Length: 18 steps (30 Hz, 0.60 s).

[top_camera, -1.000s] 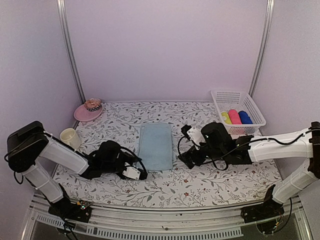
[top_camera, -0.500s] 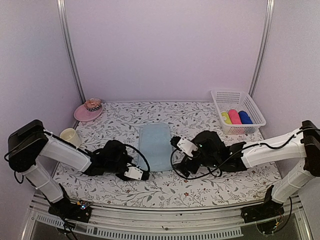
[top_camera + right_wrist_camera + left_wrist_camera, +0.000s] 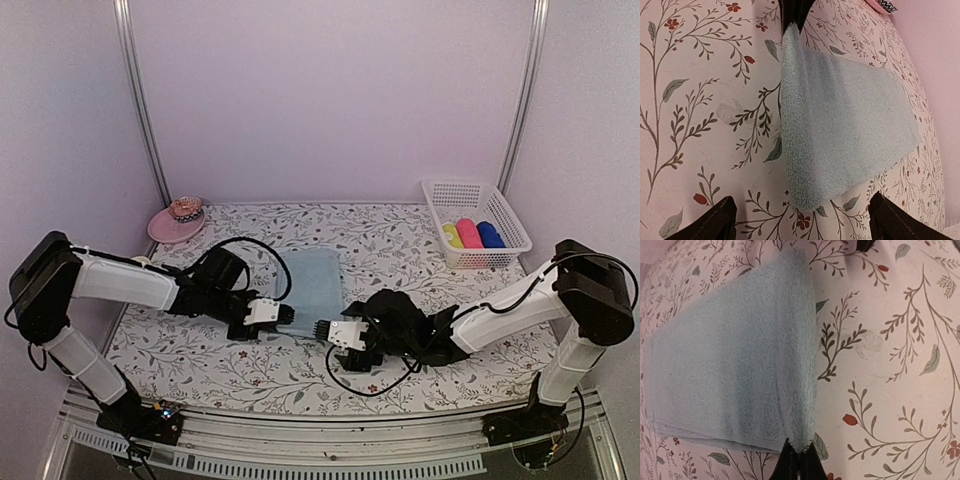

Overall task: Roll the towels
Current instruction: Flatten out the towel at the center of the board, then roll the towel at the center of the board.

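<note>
Aqua towel (image 3: pixel 310 283): pale aqua, plain, fluffy terry pile, thin hem. It lies flat at table (image 3: pixel 400 375) centre, long side running 12 to 6 o'clock. In left wrist view 2 layers show at one edge, so it looks folded double.
Near edge of it: raised a bit into a soft ridge at the 7 o'clock corner. The rest is flat, no roll on it yet.
L gripper (image 3: pixel 287 313): clenched on that 7 o'clock corner. Its dark fingers (image 3: pixel 798 464) are pressed together w/ the cloth tip between.
R gripper (image 3: pixel 322 330): released, fingers (image 3: pixel 715 222) spread wide. It sits low at the 5 o'clock corner of the towel; the corner is between the fingers, not touching them.
Royal blue towel (image 3: pixel 490 235): rolled, inside white basket (image 3: pixel 478 190) at 2 o'clock of the aqua one, beside pink roll (image 3: pixel 468 233) and yellow roll (image 3: pixel 452 236).
Pink plate with a bowl on it: at 10 o'clock, far-left corner of table.
</note>
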Available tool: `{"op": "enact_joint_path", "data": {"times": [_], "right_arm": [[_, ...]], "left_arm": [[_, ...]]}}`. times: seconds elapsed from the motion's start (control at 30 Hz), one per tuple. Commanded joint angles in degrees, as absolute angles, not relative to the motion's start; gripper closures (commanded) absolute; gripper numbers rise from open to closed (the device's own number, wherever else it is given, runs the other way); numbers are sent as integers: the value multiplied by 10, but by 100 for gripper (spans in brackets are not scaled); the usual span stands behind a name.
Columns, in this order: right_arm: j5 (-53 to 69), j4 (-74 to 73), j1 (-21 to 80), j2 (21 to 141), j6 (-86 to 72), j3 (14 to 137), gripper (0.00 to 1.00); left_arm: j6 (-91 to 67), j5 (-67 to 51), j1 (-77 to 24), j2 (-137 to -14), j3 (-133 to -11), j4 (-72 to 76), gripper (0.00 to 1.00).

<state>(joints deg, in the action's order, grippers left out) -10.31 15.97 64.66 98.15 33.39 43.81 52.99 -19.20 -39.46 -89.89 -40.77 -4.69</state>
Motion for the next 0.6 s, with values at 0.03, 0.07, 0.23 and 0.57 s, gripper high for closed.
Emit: {"op": "enact_joint_path", "data": {"times": [0.03,0.07,0.23,0.57], "right_arm": [[-186,255,659,1029,389,433,7],[-196,261,660,1040,394,437,8],[-217,284,670,1084,415,450,15],[-185,299,671,1097,400,446,76]], "left_arm": [[502,-269,-372,-895,-430,-112,100],[502,-273,-370,-896,-432,-116,100],[499,-282,-361,-904,-441,-128,100],[504,-281,-354,-909,-440,-133,100]]}}
